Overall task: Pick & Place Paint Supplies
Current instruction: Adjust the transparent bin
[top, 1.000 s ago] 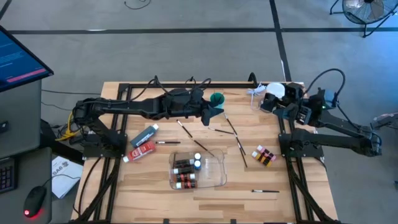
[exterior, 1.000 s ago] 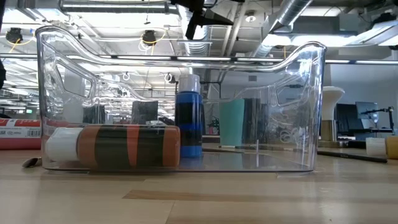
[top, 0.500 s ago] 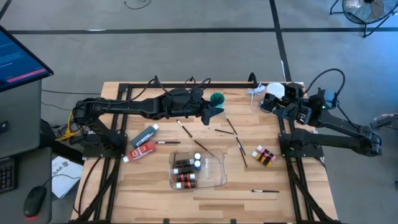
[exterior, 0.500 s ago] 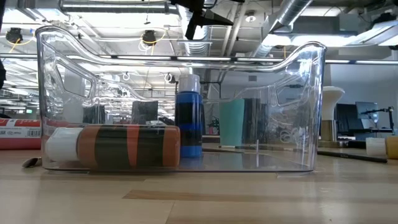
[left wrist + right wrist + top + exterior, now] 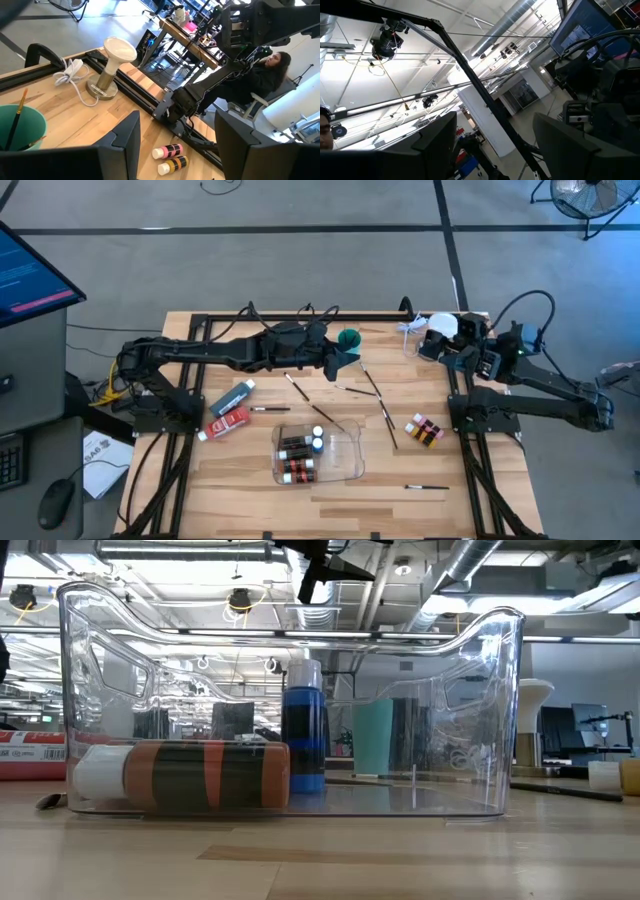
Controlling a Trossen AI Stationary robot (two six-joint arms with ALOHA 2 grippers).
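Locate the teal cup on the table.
In the high view the teal cup stands near the table's far edge, about mid-width, right beside the left gripper.

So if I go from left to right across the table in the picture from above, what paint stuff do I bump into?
Red paint tube → grey paint tube → clear tray holding the small bottles → teal cup → two loose bottles.

One camera looks straight down on the whole wooden table [image 5: 240, 480]. Another sits at tabletop level, right against the clear rectangular plastic tray [image 5: 480, 690], also seen from above. The left wrist camera faces across the table; the right one tilts toward the ceiling.
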